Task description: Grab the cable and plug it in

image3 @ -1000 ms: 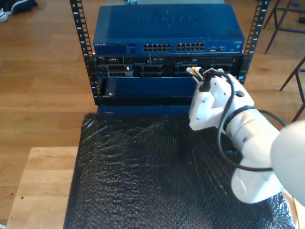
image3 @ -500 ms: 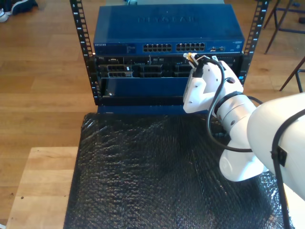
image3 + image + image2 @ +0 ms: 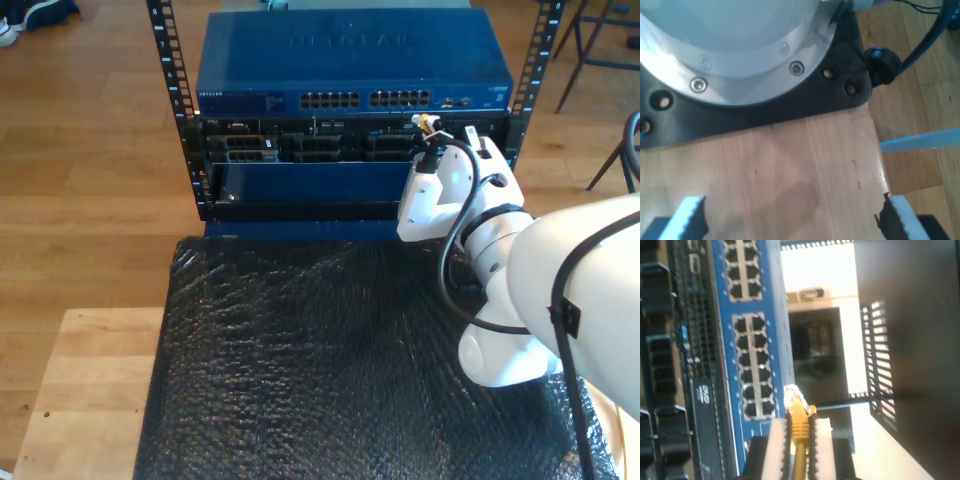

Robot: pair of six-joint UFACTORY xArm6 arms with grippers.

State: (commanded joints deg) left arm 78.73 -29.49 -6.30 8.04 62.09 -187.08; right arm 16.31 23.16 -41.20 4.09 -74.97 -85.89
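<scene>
Close up, my second gripper (image 3: 799, 445) pinches the thin yellow network cable (image 3: 800, 427), its clear plug apparently just short of the blue switch's ports (image 3: 752, 365); my first gripper (image 3: 790, 220) hangs spread over pale wood (image 3: 790, 165).

We see a blue network switch (image 3: 352, 62) sitting atop a black rack (image 3: 345, 150), its port rows (image 3: 751, 365) facing a table covered in black bubble wrap (image 3: 320, 370). Wooden flooring (image 3: 90, 180) surrounds everything.
</scene>
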